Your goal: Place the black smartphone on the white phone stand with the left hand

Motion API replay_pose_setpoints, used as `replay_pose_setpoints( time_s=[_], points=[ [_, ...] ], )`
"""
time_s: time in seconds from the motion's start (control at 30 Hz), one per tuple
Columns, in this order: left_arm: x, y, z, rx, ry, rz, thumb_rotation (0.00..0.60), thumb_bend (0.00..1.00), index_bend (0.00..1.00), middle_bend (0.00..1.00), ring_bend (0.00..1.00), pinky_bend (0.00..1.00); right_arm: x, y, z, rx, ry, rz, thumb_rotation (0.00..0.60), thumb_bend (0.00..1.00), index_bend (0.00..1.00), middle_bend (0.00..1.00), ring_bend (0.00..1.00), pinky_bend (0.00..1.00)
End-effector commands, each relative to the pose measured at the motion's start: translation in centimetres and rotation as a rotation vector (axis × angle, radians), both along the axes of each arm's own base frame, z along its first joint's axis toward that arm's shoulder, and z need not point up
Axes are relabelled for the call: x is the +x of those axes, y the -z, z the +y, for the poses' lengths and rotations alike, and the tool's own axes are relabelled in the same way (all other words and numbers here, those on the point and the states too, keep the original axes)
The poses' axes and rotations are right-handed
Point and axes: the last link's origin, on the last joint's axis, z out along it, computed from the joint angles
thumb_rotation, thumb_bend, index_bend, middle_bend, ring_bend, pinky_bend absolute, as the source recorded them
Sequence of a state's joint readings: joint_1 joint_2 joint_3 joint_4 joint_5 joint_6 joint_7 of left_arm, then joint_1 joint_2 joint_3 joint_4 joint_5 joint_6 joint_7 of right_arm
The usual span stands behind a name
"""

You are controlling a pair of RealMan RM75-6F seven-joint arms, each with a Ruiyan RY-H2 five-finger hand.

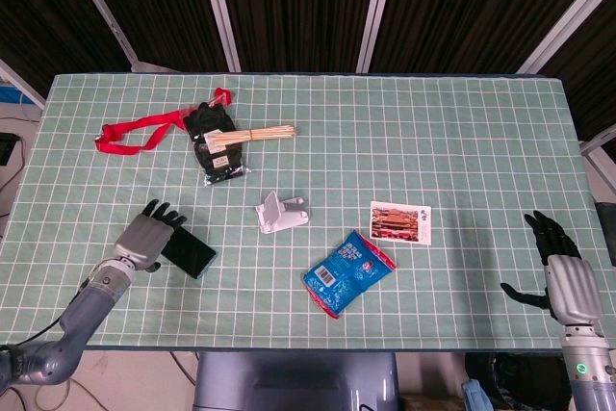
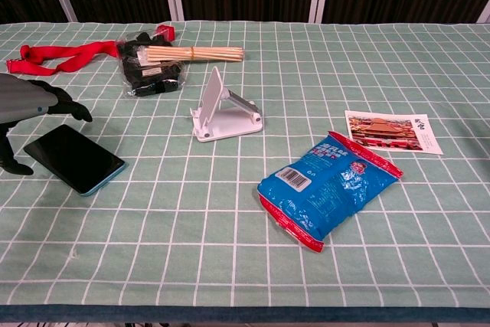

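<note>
The black smartphone (image 1: 190, 253) (image 2: 73, 158) lies flat on the green gridded cloth at the left front. My left hand (image 1: 148, 236) (image 2: 29, 104) hovers over the phone's left end with its fingers spread, holding nothing. The white phone stand (image 1: 280, 213) (image 2: 222, 113) stands empty near the table's middle, to the right of the phone. My right hand (image 1: 560, 265) stays at the far right edge, fingers apart and empty, out of the chest view.
A blue snack bag (image 1: 347, 271) (image 2: 330, 185) and a postcard (image 1: 400, 222) (image 2: 392, 132) lie right of the stand. Behind it sit a black bundle (image 1: 216, 145) (image 2: 150, 71), wooden sticks (image 1: 262, 132) (image 2: 194, 53) and a red strap (image 1: 141, 132) (image 2: 65, 57).
</note>
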State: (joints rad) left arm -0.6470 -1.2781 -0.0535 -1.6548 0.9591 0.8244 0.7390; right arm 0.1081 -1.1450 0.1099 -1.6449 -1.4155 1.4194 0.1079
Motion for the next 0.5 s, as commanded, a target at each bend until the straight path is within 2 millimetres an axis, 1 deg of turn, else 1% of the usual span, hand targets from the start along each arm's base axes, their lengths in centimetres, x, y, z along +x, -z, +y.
replay_pose_setpoints(
  time_s=[0.03, 0.2, 0.5],
  points=[
    [0.2, 0.3, 0.0, -0.009, 0.003, 0.000, 0.600, 0.15, 0.14, 0.15, 0.00, 0.00, 0.0, 0.0, 0.0, 0.000, 0.001, -0.001, 0.600, 0.10, 0.00, 0.00, 0.00, 0.15],
    [0.6, 1.0, 0.0, -0.024, 0.010, -0.009, 0.600, 0.15, 0.15, 0.18, 0.00, 0.00, 0.0, 0.0, 0.0, 0.000, 0.001, -0.004, 0.600, 0.10, 0.00, 0.00, 0.00, 0.15],
    [1.0, 1.8, 0.1, -0.048, 0.016, -0.013, 0.600, 0.15, 0.18, 0.18, 0.00, 0.00, 0.0, 0.0, 0.0, 0.001, 0.004, -0.014, 0.600, 0.10, 0.00, 0.00, 0.00, 0.15]
  ],
)
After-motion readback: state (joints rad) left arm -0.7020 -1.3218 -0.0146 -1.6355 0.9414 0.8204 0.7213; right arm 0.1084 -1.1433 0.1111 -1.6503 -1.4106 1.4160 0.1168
